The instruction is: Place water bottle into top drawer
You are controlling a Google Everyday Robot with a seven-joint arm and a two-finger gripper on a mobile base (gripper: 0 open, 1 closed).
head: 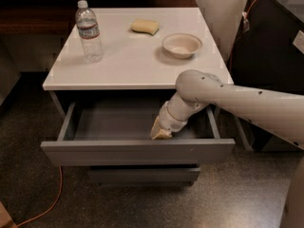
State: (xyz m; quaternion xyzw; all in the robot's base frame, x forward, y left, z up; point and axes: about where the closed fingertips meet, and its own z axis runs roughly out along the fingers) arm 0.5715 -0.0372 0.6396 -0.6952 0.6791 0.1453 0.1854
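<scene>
The water bottle [88, 30] stands upright on the back left of the white cabinet top [128, 61]; it is clear and ribbed, with a white cap. Below the top, the top drawer [137, 151] is pulled out, its grey inside showing nothing but my hand. My gripper [160, 132] reaches down into the drawer right of its middle, just behind the front panel, at the end of my pale arm coming from the right. It is far from the bottle.
A yellow sponge [145, 26] and a shallow beige bowl [182, 44] sit on the back right of the top. A lower drawer front [142, 175] shows beneath. An orange cable [50, 205] runs across the floor at left. Dark equipment [275, 56] stands at right.
</scene>
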